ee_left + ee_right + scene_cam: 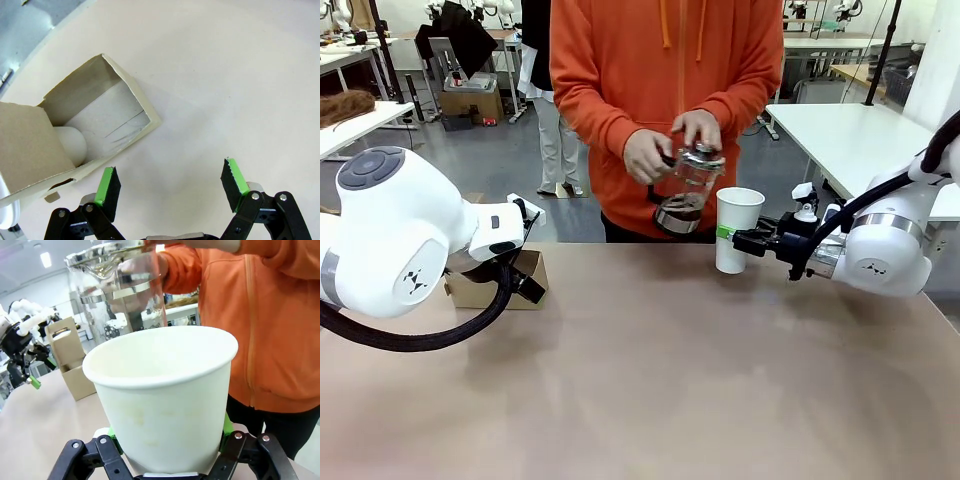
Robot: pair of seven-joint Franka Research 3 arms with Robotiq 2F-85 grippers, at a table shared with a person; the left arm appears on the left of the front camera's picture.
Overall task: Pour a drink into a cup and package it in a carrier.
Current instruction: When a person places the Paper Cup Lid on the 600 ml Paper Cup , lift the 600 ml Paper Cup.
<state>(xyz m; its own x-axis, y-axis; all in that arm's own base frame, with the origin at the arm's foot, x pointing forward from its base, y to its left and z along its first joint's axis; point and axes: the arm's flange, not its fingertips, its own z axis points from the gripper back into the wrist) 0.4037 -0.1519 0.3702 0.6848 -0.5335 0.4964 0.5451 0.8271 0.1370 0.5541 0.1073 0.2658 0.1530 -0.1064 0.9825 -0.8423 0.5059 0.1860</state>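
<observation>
right gripper [167,442] clamped on cup [165,390] at table's [640,380] far side. front view: person's hands [650,155] held tilted jug [688,185], drink [680,210] low inside, beside cup. left wrist view: left gripper [170,185] spread wide beside carrier [100,105].

Carrier [475,293]: mostly hidden behind left arm [410,240].
Jug [120,285]: top cut off by upper edge.
Right gripper pads [226,425]: mostly behind cup [165,390].
</observation>
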